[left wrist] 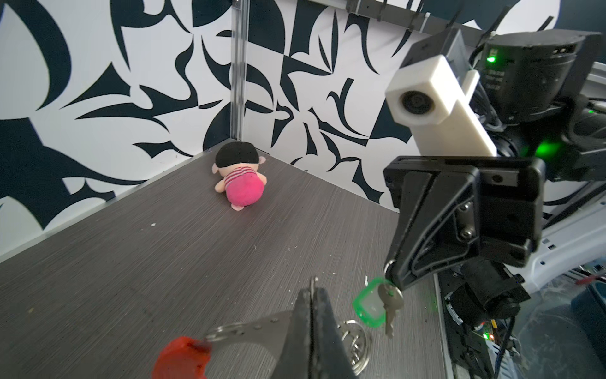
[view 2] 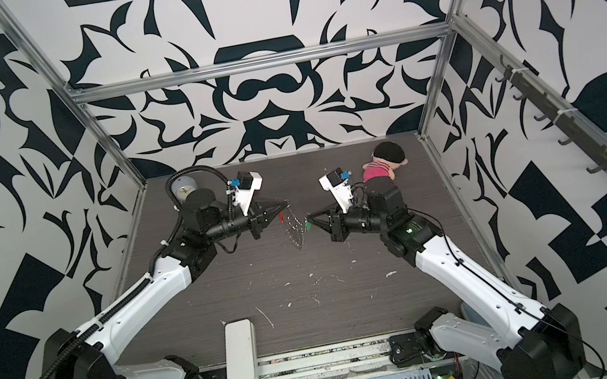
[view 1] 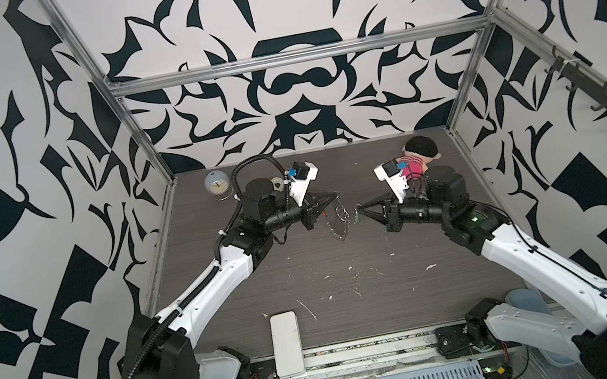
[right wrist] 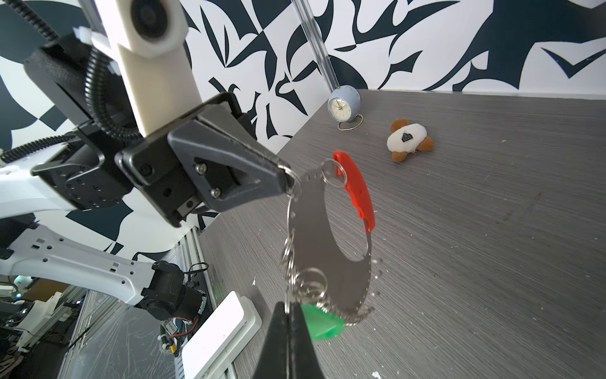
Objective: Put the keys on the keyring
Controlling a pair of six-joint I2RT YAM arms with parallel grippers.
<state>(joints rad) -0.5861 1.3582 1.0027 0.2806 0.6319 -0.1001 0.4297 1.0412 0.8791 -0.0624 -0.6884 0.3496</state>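
- Over the middle of the table (view 1: 354, 295), the left gripper (right wrist: 287, 175) is pinched tight on the top edge of the keyring (right wrist: 311, 236). Its silver crescent, red bar and loose rings hang free beneath the grip.
- Facing it, the right gripper (left wrist: 390, 270) is closed on the small ring that carries the green key (left wrist: 369, 305). The key dangles just beside the keyring's lower rings, and we cannot tell whether any ring is linked.
- Both arms reach in from the near corners with elbows bent and wrists roughly level. Their fingertips point at each other, close together in both top views.
- We judge the threading step to be in hand. We would hold the left arm steady so the keyring hangs quiet, then ease the key's ring slowly toward one hanging ring with both grips kept firm.
- A pink doll (left wrist: 242, 183) and a clock (right wrist: 343, 101) sit well apart at the back.
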